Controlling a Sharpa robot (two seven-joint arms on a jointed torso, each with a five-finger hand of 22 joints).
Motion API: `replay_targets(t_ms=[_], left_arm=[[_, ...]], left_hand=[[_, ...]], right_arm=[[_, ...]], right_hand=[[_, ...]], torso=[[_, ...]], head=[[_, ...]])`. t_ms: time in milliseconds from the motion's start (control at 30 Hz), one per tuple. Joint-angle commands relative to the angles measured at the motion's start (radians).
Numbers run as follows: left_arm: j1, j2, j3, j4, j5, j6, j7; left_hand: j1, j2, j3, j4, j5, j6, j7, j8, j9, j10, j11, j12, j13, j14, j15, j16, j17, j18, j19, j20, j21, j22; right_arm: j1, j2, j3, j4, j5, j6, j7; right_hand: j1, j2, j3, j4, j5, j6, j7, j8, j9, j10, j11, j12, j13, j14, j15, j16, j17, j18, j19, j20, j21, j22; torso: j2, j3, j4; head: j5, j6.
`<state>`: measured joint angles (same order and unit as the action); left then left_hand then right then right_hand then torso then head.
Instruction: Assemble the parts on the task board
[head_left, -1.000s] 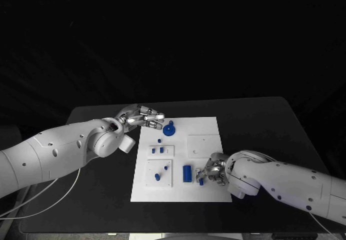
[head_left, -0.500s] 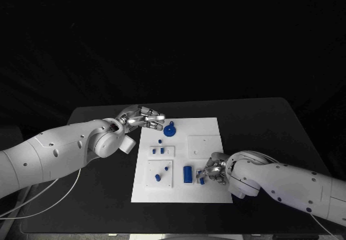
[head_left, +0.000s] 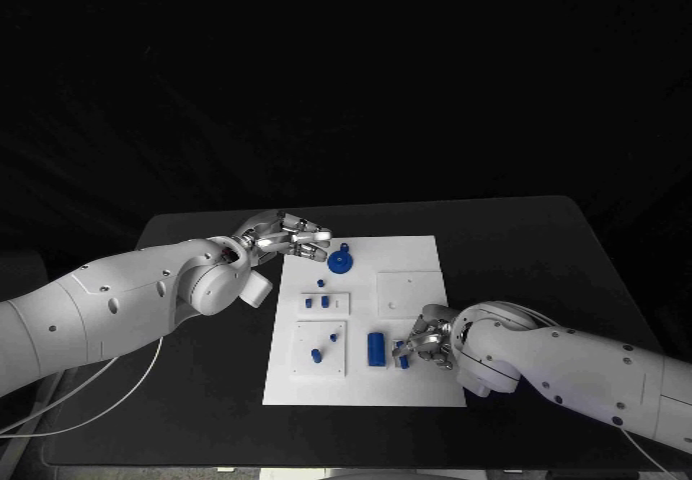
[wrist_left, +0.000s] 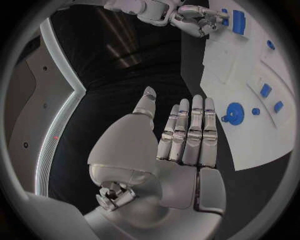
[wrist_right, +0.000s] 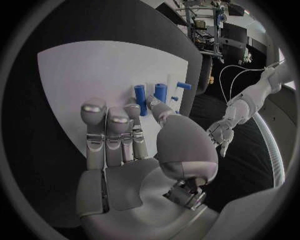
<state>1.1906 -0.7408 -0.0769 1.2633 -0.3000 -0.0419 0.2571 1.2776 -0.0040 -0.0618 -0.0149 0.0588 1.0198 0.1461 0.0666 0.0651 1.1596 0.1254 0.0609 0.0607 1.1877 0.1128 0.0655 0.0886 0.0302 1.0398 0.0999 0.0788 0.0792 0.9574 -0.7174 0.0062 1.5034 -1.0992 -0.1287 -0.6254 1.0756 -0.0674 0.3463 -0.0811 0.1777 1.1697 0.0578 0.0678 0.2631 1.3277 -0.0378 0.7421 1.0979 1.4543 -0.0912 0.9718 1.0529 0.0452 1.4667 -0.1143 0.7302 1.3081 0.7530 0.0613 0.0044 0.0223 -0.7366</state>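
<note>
The white task board lies mid-table with several small blue parts on it. A round blue part sits near its far left corner, also seen from the left wrist as the round blue part. My left hand hovers at that corner, fingers straight and holding nothing. My right hand is at the board's near right area. Its thumb and a finger pinch a small blue peg that stands on the board. A larger blue cylinder stands just left of it.
Raised white square plates with small blue pegs sit on the board. Black table surrounds it, with free room to the right and far side.
Almost nothing has moved. My right hand has shifted very slightly at the small blue peg; my left hand stays at the board's far corner.
</note>
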Motion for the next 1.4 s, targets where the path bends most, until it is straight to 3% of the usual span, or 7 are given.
replay_targets(t_ms=[33, 100, 167, 367, 500, 1133, 1400], left_arm=[[0.001, 0.001, 0.000, 0.003, -0.002, 0.014, 0.005], [0.001, 0.000, 0.000, 0.003, -0.002, 0.013, 0.005], [0.001, 0.000, 0.000, 0.003, -0.002, 0.013, 0.005], [0.001, 0.000, 0.000, 0.003, -0.002, 0.013, 0.005], [0.001, 0.000, 0.000, 0.003, -0.002, 0.013, 0.005], [0.001, -0.001, 0.000, 0.002, -0.002, 0.012, 0.004], [0.001, -0.001, 0.000, 0.001, -0.002, 0.012, 0.004]], left_hand=[[-0.008, 0.001, 0.000, 0.008, 0.003, -0.003, -0.001, 0.005, 0.001, -0.008, -0.001, -0.002, 0.002, -0.008, 0.002, -0.003, 0.001, 0.003, -0.004, 0.000, -0.002, -0.001], [-0.008, 0.001, 0.000, 0.008, 0.003, -0.003, -0.001, 0.005, 0.001, -0.008, -0.001, -0.002, 0.002, -0.008, 0.002, -0.003, 0.001, 0.003, -0.004, 0.000, -0.002, -0.001], [-0.008, 0.001, 0.000, 0.008, 0.003, -0.003, -0.001, 0.005, 0.001, -0.008, -0.001, -0.002, 0.002, -0.008, 0.002, -0.003, 0.001, 0.003, -0.004, 0.000, -0.002, -0.001], [-0.008, 0.001, 0.000, 0.008, 0.003, -0.003, -0.001, 0.005, 0.001, -0.008, -0.001, -0.002, 0.002, -0.008, 0.002, -0.003, 0.001, 0.003, -0.004, 0.000, -0.002, -0.001], [-0.008, 0.001, 0.000, 0.008, 0.003, -0.003, -0.001, 0.005, 0.001, -0.008, -0.001, -0.002, 0.002, -0.008, 0.002, -0.003, 0.001, 0.003, -0.004, 0.000, -0.002, -0.001], [-0.006, 0.005, 0.000, 0.008, 0.004, -0.003, -0.001, 0.005, 0.001, -0.009, 0.000, -0.002, 0.002, -0.008, 0.002, -0.003, 0.002, 0.003, -0.004, 0.000, -0.002, -0.001], [-0.006, 0.005, 0.000, 0.008, 0.004, -0.003, -0.001, 0.005, 0.001, -0.009, 0.000, -0.002, 0.002, -0.008, 0.002, -0.003, 0.002, 0.003, -0.004, 0.000, -0.002, -0.001]], right_arm=[[-0.002, 0.003, -0.002, -0.005, -0.015, 0.033, -0.006], [-0.002, 0.003, -0.002, -0.006, -0.015, 0.037, -0.008], [-0.002, 0.003, -0.002, -0.006, -0.015, 0.038, -0.009], [-0.002, 0.003, -0.002, -0.005, -0.016, 0.035, -0.007], [-0.002, 0.003, -0.002, -0.002, -0.017, 0.034, -0.004], [-0.002, -0.016, -0.001, 0.028, -0.036, 0.033, 0.006], [-0.002, -0.035, 0.016, 0.049, -0.059, 0.032, 0.005]], right_hand=[[0.004, -0.016, -0.003, 0.025, -0.027, 0.005, 0.002, -0.004, -0.189, -0.002, 0.002, -0.004, -0.002, 0.000, -0.004, -0.007, -0.002, 0.001, 0.015, -0.003, -0.006, 0.092], [-0.003, -0.025, -0.012, 0.048, -0.100, 0.004, 0.003, -0.004, -0.189, -0.001, 0.004, -0.005, -0.003, 0.000, -0.003, -0.007, -0.002, 0.001, 0.015, -0.002, -0.007, 0.092], [0.002, -0.037, -0.015, 0.077, -0.121, 0.004, 0.004, -0.004, -0.188, -0.001, 0.005, -0.007, -0.005, 0.000, -0.003, -0.007, -0.001, 0.002, 0.015, -0.001, -0.008, 0.092], [-0.013, -0.068, -0.053, 0.140, -0.130, 0.003, 0.004, -0.004, -0.189, 0.002, 0.005, -0.013, -0.008, -0.001, -0.004, -0.009, 0.001, 0.000, 0.015, -0.005, -0.009, 0.092], [0.028, -0.059, -0.138, 0.197, -0.130, 0.002, 0.004, -0.004, -0.189, 0.006, 0.005, -0.017, -0.005, 0.000, -0.004, -0.013, 0.007, -0.001, 0.016, -0.006, -0.013, 0.091], [0.029, -0.046, -0.110, 0.169, -0.128, 0.006, 0.004, -0.003, -0.188, 0.007, 0.005, -0.019, 0.000, 0.003, -0.004, -0.017, 0.012, -0.001, 0.017, -0.005, -0.011, 0.092], [0.024, -0.046, -0.106, 0.168, -0.128, 0.007, 0.003, -0.004, -0.187, 0.007, 0.005, -0.018, 0.000, 0.003, -0.004, -0.017, 0.012, 0.000, 0.017, -0.004, -0.011, 0.092]], torso=[[0.000, -0.0006, 0.0003], [0.000, -0.0005, 0.0001], [0.000, -0.0004, 0.0003], [0.000, -0.0001, 0.0003], [0.000, 0.0005, 0.0001], [0.000, 0.0005, 0.0002], [0.000, 0.0000, -0.0005]], head=[[0.001, -0.001], [0.001, 0.000], [0.002, -0.001], [0.002, 0.000], [0.002, 0.000], [0.004, -0.001], [0.002, 0.000]])
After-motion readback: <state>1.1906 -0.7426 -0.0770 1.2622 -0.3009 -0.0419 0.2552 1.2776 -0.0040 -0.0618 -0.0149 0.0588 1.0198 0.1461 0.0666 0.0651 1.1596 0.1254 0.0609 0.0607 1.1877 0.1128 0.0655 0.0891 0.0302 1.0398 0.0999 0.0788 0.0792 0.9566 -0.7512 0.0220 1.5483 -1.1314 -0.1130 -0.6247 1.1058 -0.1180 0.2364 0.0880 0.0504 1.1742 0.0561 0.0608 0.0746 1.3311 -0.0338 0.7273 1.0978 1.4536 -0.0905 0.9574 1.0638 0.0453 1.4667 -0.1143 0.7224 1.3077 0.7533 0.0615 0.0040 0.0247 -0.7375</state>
